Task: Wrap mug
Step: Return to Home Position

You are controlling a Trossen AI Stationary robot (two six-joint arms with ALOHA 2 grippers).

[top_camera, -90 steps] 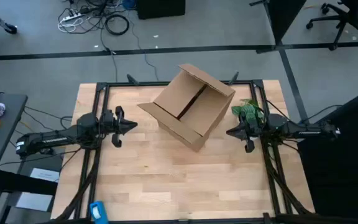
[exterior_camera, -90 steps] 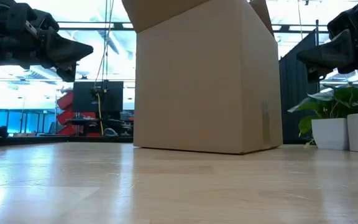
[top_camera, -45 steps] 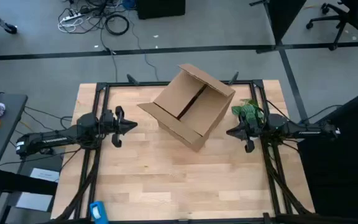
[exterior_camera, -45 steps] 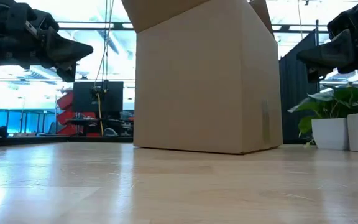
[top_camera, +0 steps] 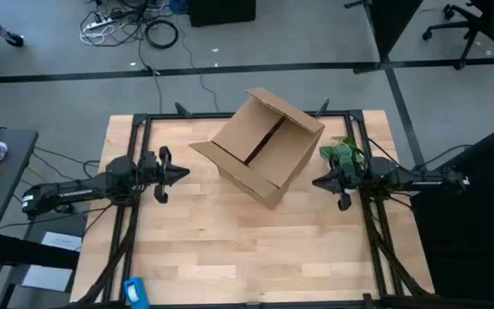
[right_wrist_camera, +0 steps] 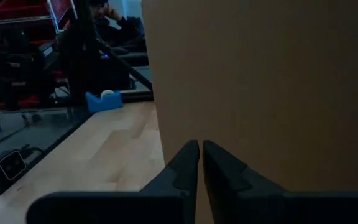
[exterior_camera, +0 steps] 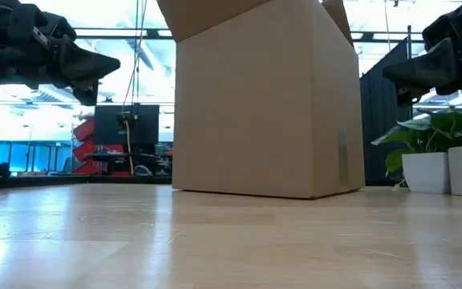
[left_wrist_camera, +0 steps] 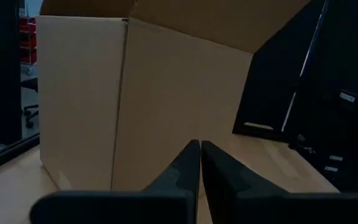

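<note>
While the left arm lies stretched out to the left of the cardboard box, its left hand points at the box's left side, near it but not touching, and is raised off the wooden surface. The two fingers of this hand are pressed together tip to tip, with nothing between them. A blue tape dispenser sits at the surface's near edge, well apart from the box and on the left arm's side of it.

The box stands between the two hands, toward the far side of the surface, and is turned at an angle to the surface's edges. Its top flaps are open, one of them sticking out toward the left hand. The mug shows in no view. The box's inside is dark from above and the other cameras meet only its outer walls, so I cannot tell whether the mug lies in there.

To the right of the box, the right hand points at the box's right side, near it but apart, and is also held off the surface. Its fingers are closed against each other and hold nothing. A green leafy plant stands just beyond this hand, to the box's right, in white pots.
</note>
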